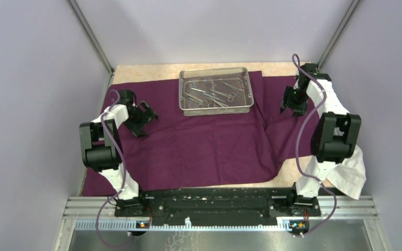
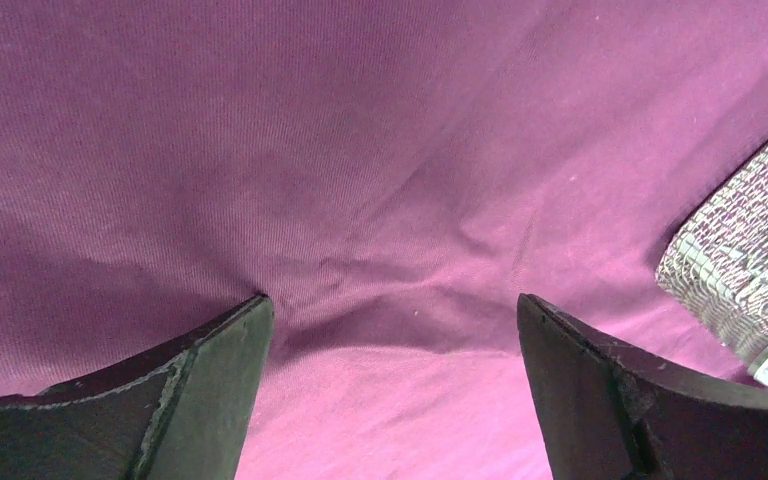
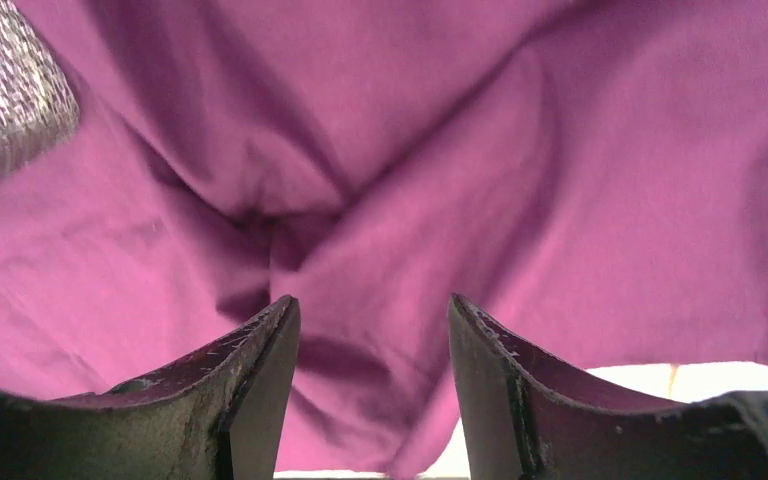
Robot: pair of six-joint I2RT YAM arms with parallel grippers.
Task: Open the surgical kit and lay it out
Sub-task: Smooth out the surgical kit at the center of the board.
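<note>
Presently our left gripper (image 1: 145, 119) and right gripper (image 1: 291, 112) gape empty; tugging the purple wrap (image 1: 204, 149) could drag the far-edge tray (image 1: 216, 110), spilling instruments (image 1: 212, 94).

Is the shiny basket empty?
No, several metal tools lie inside the wire tray on the purple cloth.
</note>
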